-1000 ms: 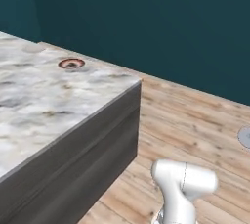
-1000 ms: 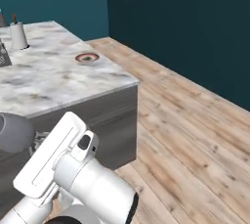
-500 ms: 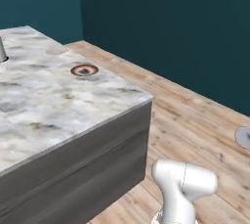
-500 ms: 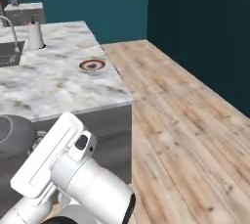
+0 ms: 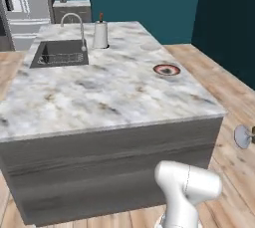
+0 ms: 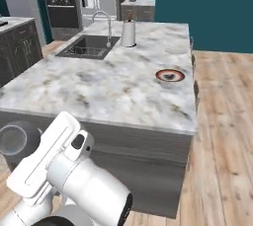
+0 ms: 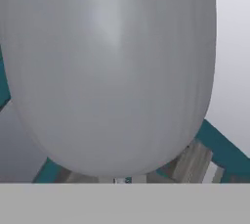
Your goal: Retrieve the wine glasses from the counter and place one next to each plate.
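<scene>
Wine glass (image 7: 112, 71) bowl crowds hand view — stem, foot hidden; tool clamped on it.

A plate (image 5: 167, 69) sits right of centre on the island (image 5: 99, 97); a sink (image 5: 61, 53) and faucet (image 5: 73, 23) occupy the upper left.

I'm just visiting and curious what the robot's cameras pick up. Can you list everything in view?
island: one, white-grey marble over dark wood-grain, centre
sink: one, dark, set in the island's far left
faucet: one, metal, at the sink's right edge
white roll: one, upright beside the faucet
red-rimmed plate: one, dark centre, island's right side
off-white plate: one, faint, beyond the red one
wine glass: one, smoky grey, close before the hand camera
floor: light wood
arm: one, white, foreground
</scene>
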